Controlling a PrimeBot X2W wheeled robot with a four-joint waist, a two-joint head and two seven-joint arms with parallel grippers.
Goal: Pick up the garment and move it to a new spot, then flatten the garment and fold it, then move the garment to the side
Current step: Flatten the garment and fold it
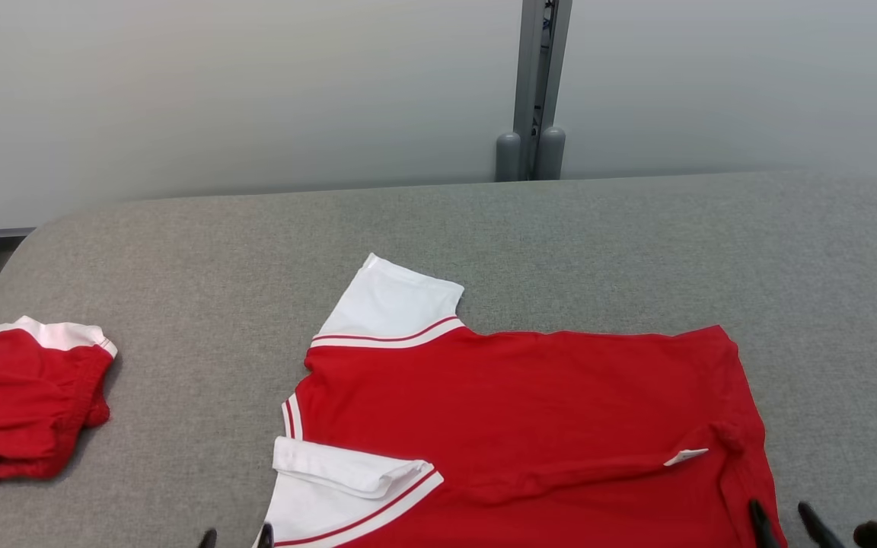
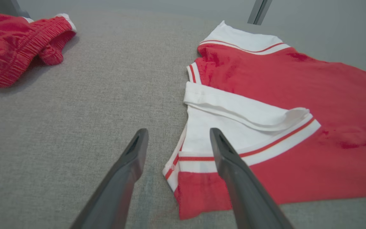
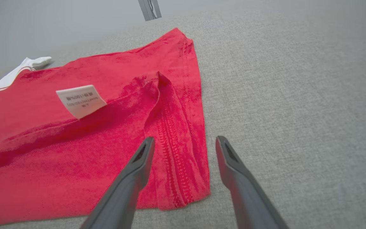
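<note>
Spread flat across the grey counter (image 1: 636,251), red garment (image 1: 530,411) with white sleeves; at its near sleeve, left hand (image 2: 178,132) wide open and empty; at its hem corner, right hand (image 3: 184,140) likewise.

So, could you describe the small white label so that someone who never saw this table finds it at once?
On the grey table lies a red shirt spread flat, its white sleeves toward the robot's left. At the opposite end, near the hem, the label sticks out from a crease. It is the only white piece there, small, rectangular and printed with dark text.
</note>
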